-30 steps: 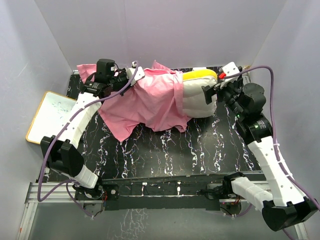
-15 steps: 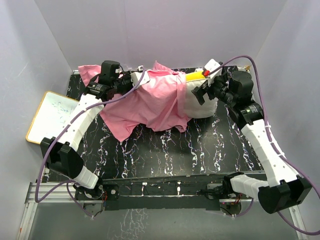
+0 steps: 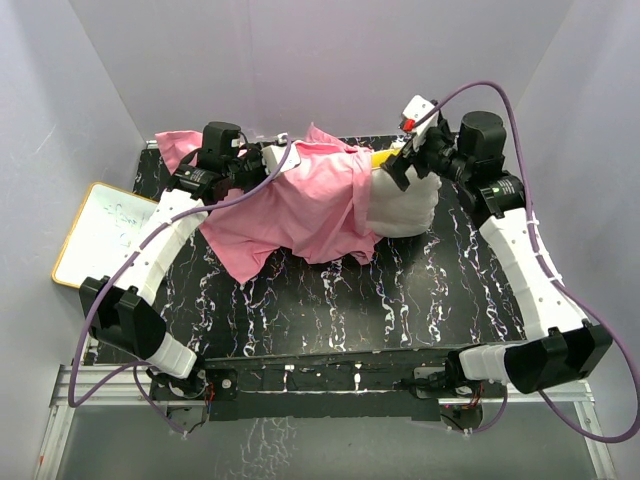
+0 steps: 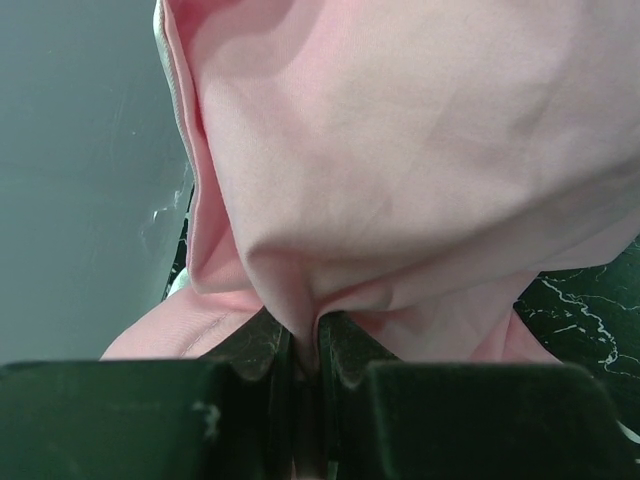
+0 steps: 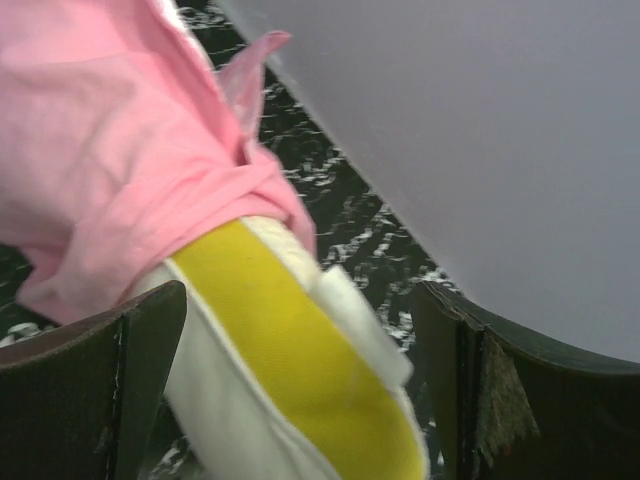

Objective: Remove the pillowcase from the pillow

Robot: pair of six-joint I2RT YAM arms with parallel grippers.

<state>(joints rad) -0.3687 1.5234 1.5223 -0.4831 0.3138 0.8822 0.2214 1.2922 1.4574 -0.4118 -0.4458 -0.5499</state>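
Pink pillowcase point(image 3: 300, 205) in left gripper point(image 4: 305, 360); pillow point(image 3: 402, 207) between parted fingers point(image 5: 110, 400) of right gripper point(image 5: 300, 335)

I seem to be driving a robotics lab cell: plain pale walls point(image 3: 300, 60) box in a black marbled table point(image 3: 330, 300), a white left arm point(image 3: 165, 232) and right arm point(image 3: 527, 262) sit by an aluminium rail point(image 3: 65, 402), trailing purple cables point(image 3: 84, 345).
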